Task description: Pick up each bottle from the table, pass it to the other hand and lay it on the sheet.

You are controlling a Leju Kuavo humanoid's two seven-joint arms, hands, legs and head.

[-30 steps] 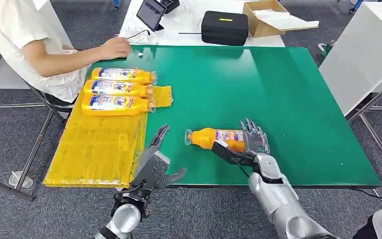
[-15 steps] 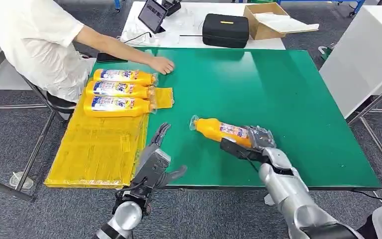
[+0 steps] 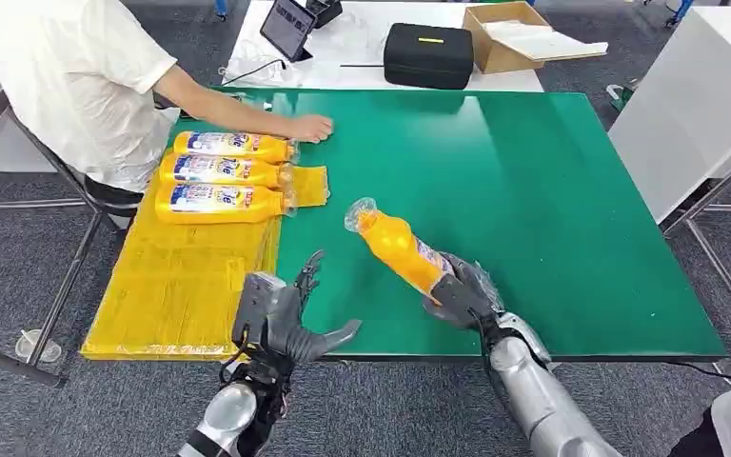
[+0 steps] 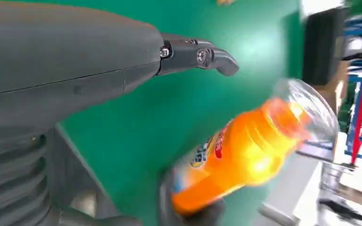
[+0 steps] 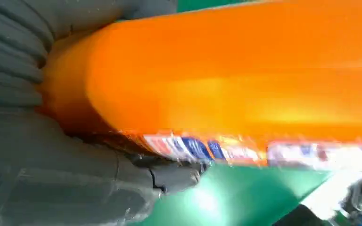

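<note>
Orange bottle (image 3: 397, 248) tilts up, grasped by right hand (image 3: 459, 296) fingers; left hand (image 3: 281, 319) released.

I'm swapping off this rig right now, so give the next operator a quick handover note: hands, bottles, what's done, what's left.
Right hand grips an orange bottle by its base, lifted off the green table, cap end tilted up toward the left.
Left hand holds nothing, fingers apart, near the table's front edge beside the yellow sheet.
Done: three bottles lie side by side at the sheet's far end; a person's hand rests on the table next to them.
Left: pass the held bottle to the left hand and lay it on the sheet.
</note>
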